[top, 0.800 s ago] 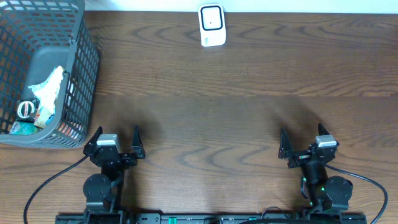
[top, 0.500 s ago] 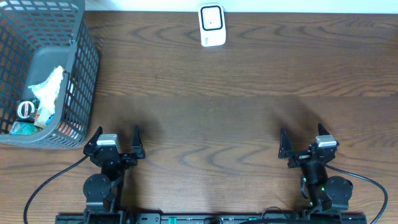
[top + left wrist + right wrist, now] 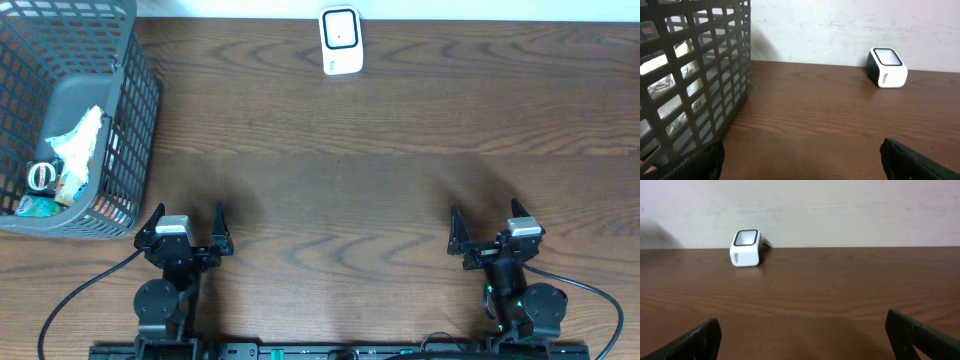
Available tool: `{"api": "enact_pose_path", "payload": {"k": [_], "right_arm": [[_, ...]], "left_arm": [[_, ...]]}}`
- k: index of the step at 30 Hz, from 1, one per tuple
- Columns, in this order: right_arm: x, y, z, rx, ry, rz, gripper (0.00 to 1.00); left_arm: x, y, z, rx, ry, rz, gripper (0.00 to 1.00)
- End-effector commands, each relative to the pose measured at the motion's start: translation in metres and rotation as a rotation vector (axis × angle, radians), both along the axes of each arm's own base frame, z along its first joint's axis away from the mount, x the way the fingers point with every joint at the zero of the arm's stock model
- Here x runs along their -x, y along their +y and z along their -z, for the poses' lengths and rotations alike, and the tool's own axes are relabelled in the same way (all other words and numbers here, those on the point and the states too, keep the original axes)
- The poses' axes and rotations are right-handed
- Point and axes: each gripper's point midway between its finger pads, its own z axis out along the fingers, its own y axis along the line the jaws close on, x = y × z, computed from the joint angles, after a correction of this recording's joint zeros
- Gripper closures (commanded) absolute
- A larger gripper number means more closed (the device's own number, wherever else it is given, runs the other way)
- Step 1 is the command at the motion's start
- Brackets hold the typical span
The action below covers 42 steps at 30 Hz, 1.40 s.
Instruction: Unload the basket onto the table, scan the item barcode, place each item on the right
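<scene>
Nothing has moved since the earlier frame: my left gripper [image 3: 187,216] and right gripper [image 3: 485,222] sit parked, jaws wide and empty, since the items [image 3: 78,140] lie in the basket [image 3: 140,110], well apart from the scanner [image 3: 340,41].

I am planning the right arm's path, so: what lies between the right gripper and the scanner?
Only bare table lies between the right gripper and the scanner. The overhead and right wrist views both show this.
</scene>
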Motion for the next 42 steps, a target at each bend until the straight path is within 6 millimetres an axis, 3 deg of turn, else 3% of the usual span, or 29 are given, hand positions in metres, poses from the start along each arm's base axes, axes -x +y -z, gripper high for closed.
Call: {"api": "enact_pose_path", "payload": {"k": [1, 22, 25, 29, 34, 39, 42], "right_arm": [[0.000, -0.003, 0.000, 0.015, -0.002, 0.013, 0.01], [0.000, -0.003, 0.000, 0.015, -0.002, 0.013, 0.01], [0.000, -0.003, 0.000, 0.015, -0.002, 0.013, 0.01], [0.000, -0.003, 0.000, 0.015, -0.002, 0.013, 0.01], [0.000, -0.003, 0.000, 0.015, -0.002, 0.013, 0.01], [0.000, -0.003, 0.000, 0.015, -0.002, 0.013, 0.01], [0.000, -0.003, 0.000, 0.015, -0.002, 0.013, 0.01]], "left_arm": [[0.001, 0.004, 0.016, 0.004, 0.046, -0.026, 0.02], [0.000, -0.001, 0.013, 0.024, 0.032, 0.001, 0.03], [-0.002, -0.002, -0.016, 0.027, -0.083, 0.009, 0.02], [0.003, -0.010, -0.069, 0.039, -0.300, 0.061, 0.02], [0.028, -0.025, -0.136, 0.018, -0.591, 0.156, 0.02], [0.061, -0.020, -0.192, 0.007, -0.825, 0.126, 0.02], [0.069, -0.008, -0.223, -0.039, -0.868, 0.036, 0.02]]}}
